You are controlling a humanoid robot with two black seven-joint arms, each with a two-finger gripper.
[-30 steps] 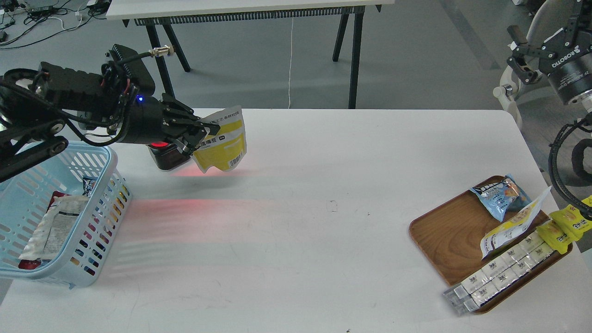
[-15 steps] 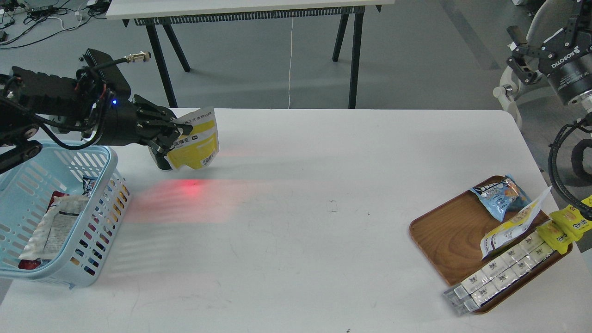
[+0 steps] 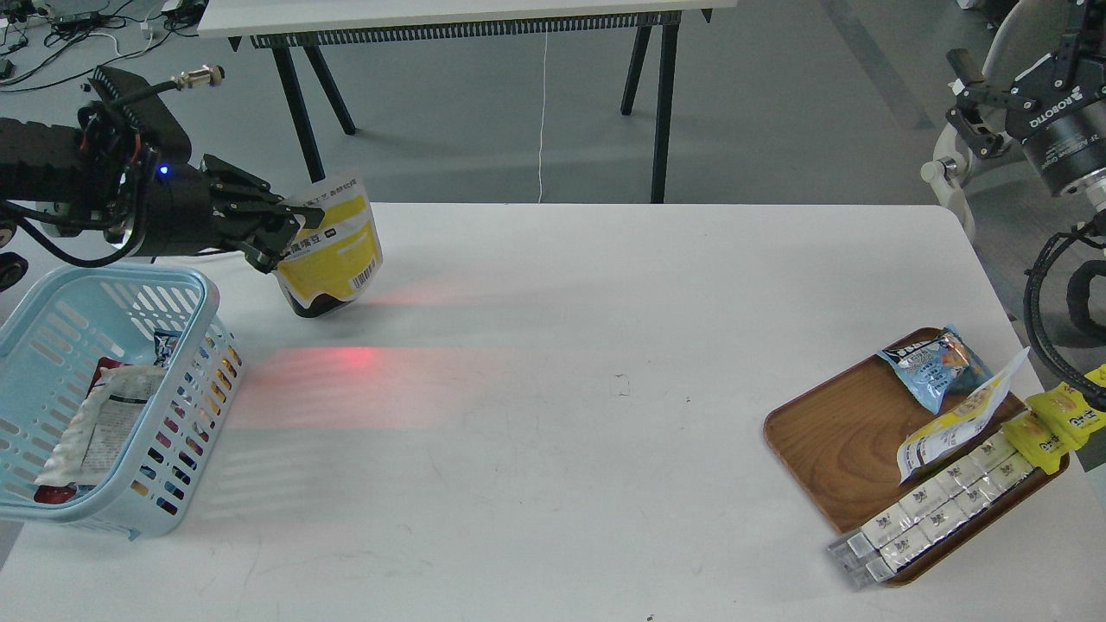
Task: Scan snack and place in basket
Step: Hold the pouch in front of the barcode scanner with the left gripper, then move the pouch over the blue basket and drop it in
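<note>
My left gripper [image 3: 281, 235] is shut on the snack [image 3: 335, 248], a yellow pouch with a white top band and a barcode facing me. It holds the pouch above the table, over a dark scanner [image 3: 304, 302] that throws red light on the tabletop. The light-blue basket [image 3: 194, 298] stands just left of and below the gripper, with a few packets in it. My right gripper [image 3: 972, 95] is raised at the far right, off the table, open and empty.
A brown wooden tray [image 3: 829, 445] at the right front holds a light-blue pouch [image 3: 933, 363], a white-and-yellow pouch [image 3: 955, 428], small yellow packets [image 3: 1050, 428] and a row of white boxes [image 3: 937, 505]. Another table [image 3: 432, 13] stands behind.
My left arm has drawn back to the left and slightly up, carrying the snack from right of the scanner to above it, closer to the basket. The right arm has not moved.
</note>
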